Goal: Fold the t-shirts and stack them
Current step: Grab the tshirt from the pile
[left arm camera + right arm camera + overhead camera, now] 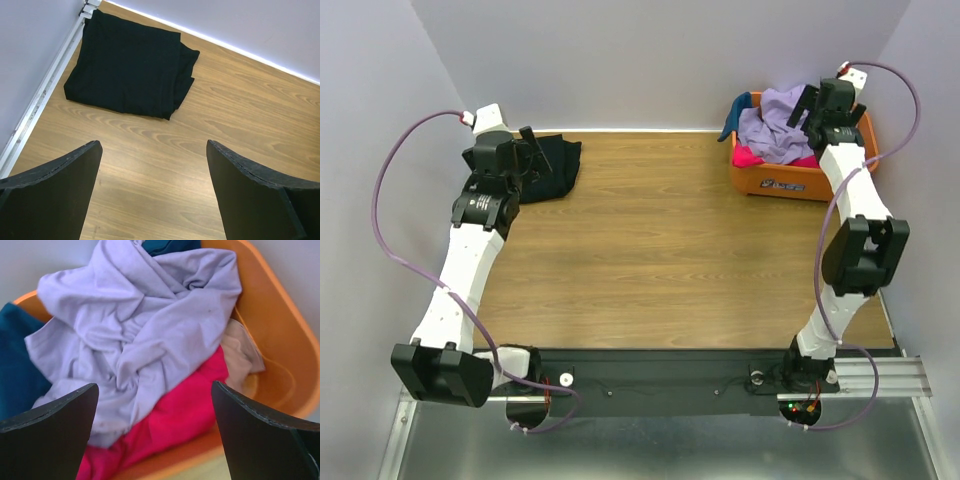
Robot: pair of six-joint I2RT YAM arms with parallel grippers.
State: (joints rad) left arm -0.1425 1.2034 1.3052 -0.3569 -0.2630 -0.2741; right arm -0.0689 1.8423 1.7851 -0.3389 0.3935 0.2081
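- Black t-shirt: folded on the table, well apart from the orange basket.
- Left pincer: spread, empty.
- Lavender t-shirt: crumpled, topmost in the basket, over the hot-pink t-shirt.
- Right pincer: spread above the basket. Advised: pinch one lavender fold only and lift it clear of the pink.

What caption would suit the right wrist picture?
Open right gripper hovers over a crumpled lavender shirt in the orange basket.

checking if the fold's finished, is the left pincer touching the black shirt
Apart. The left wrist view shows bare table between the open left pincer and the folded black shirt.
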